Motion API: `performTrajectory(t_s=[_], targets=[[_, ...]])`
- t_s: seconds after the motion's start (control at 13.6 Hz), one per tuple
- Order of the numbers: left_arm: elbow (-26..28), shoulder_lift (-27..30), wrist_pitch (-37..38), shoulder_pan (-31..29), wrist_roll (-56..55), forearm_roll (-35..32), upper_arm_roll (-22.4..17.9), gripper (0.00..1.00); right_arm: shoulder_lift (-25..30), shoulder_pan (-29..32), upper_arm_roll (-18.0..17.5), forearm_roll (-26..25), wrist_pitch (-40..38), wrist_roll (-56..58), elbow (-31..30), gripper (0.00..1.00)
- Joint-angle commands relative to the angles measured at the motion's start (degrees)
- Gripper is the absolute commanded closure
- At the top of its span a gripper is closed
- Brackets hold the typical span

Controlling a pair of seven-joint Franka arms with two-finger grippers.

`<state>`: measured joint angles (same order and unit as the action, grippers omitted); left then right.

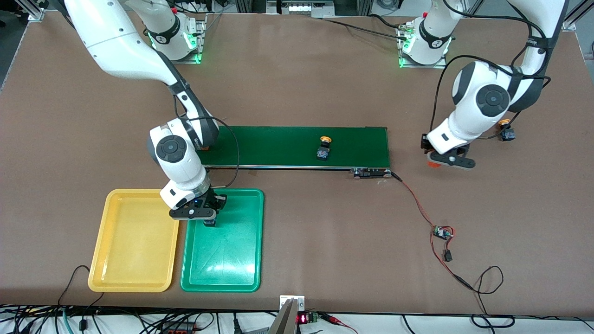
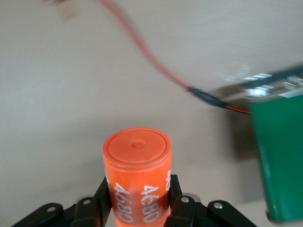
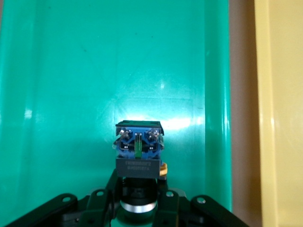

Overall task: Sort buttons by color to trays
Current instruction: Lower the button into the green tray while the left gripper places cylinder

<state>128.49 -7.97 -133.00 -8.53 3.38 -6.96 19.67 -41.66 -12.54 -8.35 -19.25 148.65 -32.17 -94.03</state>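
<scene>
We see the right gripper (image 1: 209, 218) over the shallow green plastic tray (image 1: 222, 260), clenched on a blue-and-black push-button switch (image 3: 138, 150), its cap hidden between the fingers; the matching yellow plastic tray (image 1: 132, 260) lies just beside the green tray; the left gripper (image 1: 438, 160), off the long dark-green conveyor belt's (image 1: 278, 146) end, grasps an orange cylinder with white print (image 2: 137, 177); a yellow-capped switch (image 1: 324, 149) lies on that belt; another switch (image 1: 506, 131) is half hidden by the left arm.
</scene>
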Motion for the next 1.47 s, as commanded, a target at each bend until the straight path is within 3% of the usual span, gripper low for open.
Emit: performTrajectory(t_s=[0.0,0.22,0.59,1.03,1.25,1.39], targets=[[-4.5,-0.8,4.7,0.7,7.2,-1.2,5.2,1.0,-1.6,-0.6,1.0,-0.9,2.3,0.5,1.7,0.77],[-5.2,-1.3,4.7,1.4,14.4,-1.2,11.9,1.0,-1.7,-0.6,1.1,-0.8,2.4,0.4,1.7,0.66],[-9.1,-6.9,3.6,8.7,22.9,-2.3,13.1,0.99,-1.6,-0.9,1.1,-0.7,2.5,0.4,1.7,0.18],[-11.8,-13.2,3.6,12.1,30.0,-17.8,13.1,0.99,0.2,-2.2,1.1,0.0,1.6,-2.3,1.2,0.15],[-11.8,-14.2,3.6,12.2,31.3,-18.1,13.1,0.96,2.8,-2.7,0.5,-0.1,-4.5,-3.1,1.0,0.15],[-11.8,-14.8,3.5,12.2,31.2,-18.1,13.1,0.87,4.3,-3.6,-1.0,0.6,-8.8,-3.9,1.0,0.15]])
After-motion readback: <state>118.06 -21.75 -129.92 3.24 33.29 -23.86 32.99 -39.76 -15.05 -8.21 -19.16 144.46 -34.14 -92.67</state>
